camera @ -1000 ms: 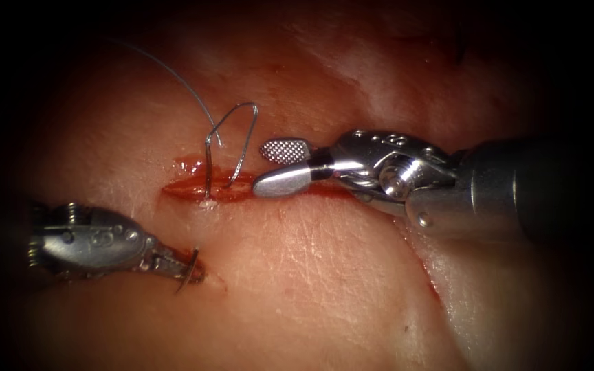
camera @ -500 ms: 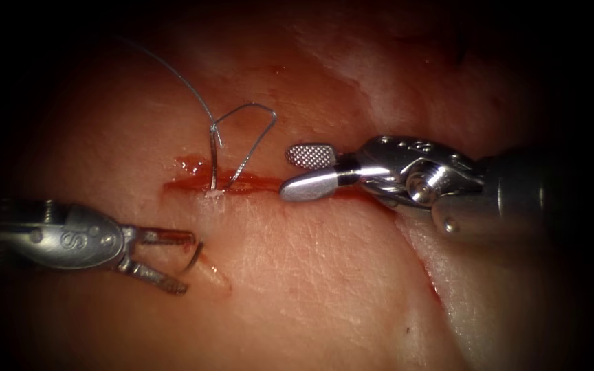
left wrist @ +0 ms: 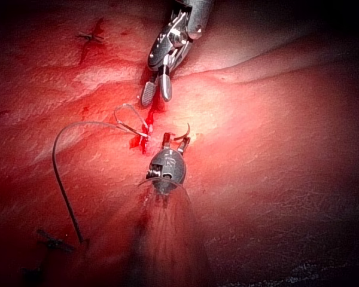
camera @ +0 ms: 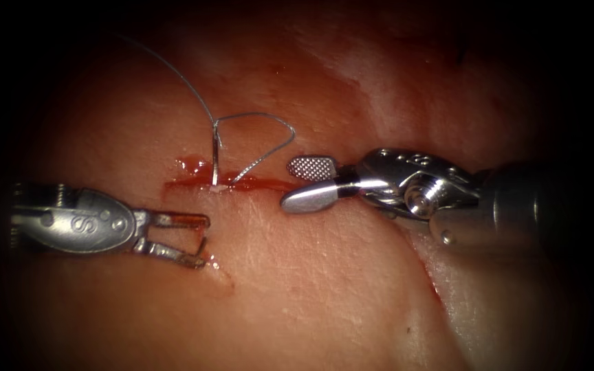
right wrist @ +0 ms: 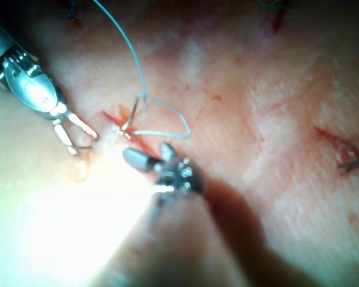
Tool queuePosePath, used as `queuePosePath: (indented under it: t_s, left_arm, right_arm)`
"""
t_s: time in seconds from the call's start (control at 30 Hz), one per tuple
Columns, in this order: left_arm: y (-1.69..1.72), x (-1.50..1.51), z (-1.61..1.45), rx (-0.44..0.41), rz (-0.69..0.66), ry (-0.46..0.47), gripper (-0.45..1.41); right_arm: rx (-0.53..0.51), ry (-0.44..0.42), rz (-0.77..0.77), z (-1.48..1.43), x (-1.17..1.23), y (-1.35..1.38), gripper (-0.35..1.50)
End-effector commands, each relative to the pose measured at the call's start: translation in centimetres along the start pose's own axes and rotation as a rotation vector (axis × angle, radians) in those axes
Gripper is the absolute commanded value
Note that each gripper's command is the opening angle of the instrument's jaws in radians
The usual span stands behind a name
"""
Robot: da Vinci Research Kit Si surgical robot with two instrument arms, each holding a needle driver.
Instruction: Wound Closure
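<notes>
So the left tool (camera: 197, 240) is sitting low on the left side of the cut (camera: 242, 184) with its jaws spread apart, not holding anything. The needle (camera: 201, 249) is right between those jaw tips, a short dark curved bit poking up out of the tissue (camera: 324, 288), with the middle of its curve buried in the tissue and its tail end still standing up out of the cut. In the left wrist view you can see that same little curved tip (left wrist: 184, 133) standing just past the open jaws of the left tool (left wrist: 173, 142).

Up and to the right of that tool, the thread (camera: 256, 130) is coming out of the cut, making a loose loop above it, and then trailing off up and to the left over the tissue. There's some red fluid (camera: 194, 168) pooling along the cut around where the thread goes in.

Further right, the right tool (camera: 311, 182) is lying along the cut with its jaws parted too, one flat textured face showing, and it's got hold of nothing. Its tips are sitting just right of the thread loop, close but not touching. The right wrist view has the same setup, right tool (right wrist: 148, 156) just under the loop of thread (right wrist: 167, 122).
</notes>
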Motion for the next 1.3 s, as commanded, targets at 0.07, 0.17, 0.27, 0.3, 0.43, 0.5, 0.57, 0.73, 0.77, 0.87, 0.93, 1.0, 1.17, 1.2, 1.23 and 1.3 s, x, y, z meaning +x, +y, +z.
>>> queuePosePath:
  t_s: [0.07,0.17,0.27,0.3,0.43,0.5,0.57,0.73,0.77,0.87,0.93,1.0,1.17,1.2,1.23,1.3]
  left_arm:
    - [0.0,-0.03,0.09,0.002,-0.002,0.002,-0.27]
    - [-0.02,0.0,0.12,0.007,0.0,0.004,-0.45]
    - [-0.02,0.02,0.1,0.007,-0.015,0.004,-0.45]
    - [-0.01,0.03,0.09,0.007,-0.028,0.005,-0.45]
    - [0.0,0.11,0.04,0.004,-0.083,0.006,-0.45]
    - [0.02,0.17,0.01,0.002,-0.112,0.007,-0.45]
    - [0.04,0.23,-0.02,-0.001,-0.134,0.008,-0.45]
    - [0.16,0.41,-0.08,-0.064,-0.222,0.051,-0.45]
    - [0.18,0.45,-0.08,-0.073,-0.235,0.061,-0.45]
    - [0.25,0.6,-0.13,-0.118,-0.287,0.092,-0.45]
    - [0.29,0.71,-0.17,-0.147,-0.324,0.118,-0.45]
    - [0.32,0.8,-0.22,-0.173,-0.364,0.142,-0.45]
    - [0.4,0.99,-0.35,-0.24,-0.413,0.184,-0.45]
    - [0.41,1.04,-0.39,-0.251,-0.418,0.185,-0.45]
    - [0.41,1.07,-0.42,-0.258,-0.419,0.188,-0.45]
    - [0.39,1.15,-0.5,-0.274,-0.421,0.199,-0.45]
  right_arm:
    - [-0.001,0.002,-0.001,0.11,-0.04,0.0,1.31]
    - [-0.002,0.003,0.0,0.13,-0.04,-0.01,1.31]
    - [-0.003,0.003,0.0,0.14,-0.04,-0.02,1.31]
    - [-0.003,0.003,0.0,0.13,-0.04,-0.02,1.31]
    - [-0.002,0.003,0.0,0.13,-0.04,-0.02,1.3]
    - [-0.003,0.003,0.0,0.13,-0.04,-0.02,1.3]
    - [-0.002,0.003,0.0,0.13,-0.04,-0.02,1.3]
    - [0.004,0.0,0.0,0.13,-0.04,-0.03,1.3]
    - [0.004,0.0,0.0,0.14,-0.04,-0.04,1.3]
    - [0.007,-0.002,-0.001,0.14,-0.04,-0.04,1.3]
    - [0.01,-0.003,-0.001,0.14,-0.05,-0.04,1.28]
    - [0.01,-0.003,-0.001,0.14,-0.05,-0.05,1.28]
    - [0.018,-0.011,-0.002,0.15,-0.06,-0.07,1.26]
    - [0.021,-0.013,-0.002,0.15,-0.06,-0.08,1.26]
    - [0.024,-0.014,-0.002,0.15,-0.06,-0.08,1.26]
    - [0.027,-0.016,-0.002,0.16,-0.06,-0.08,1.26]
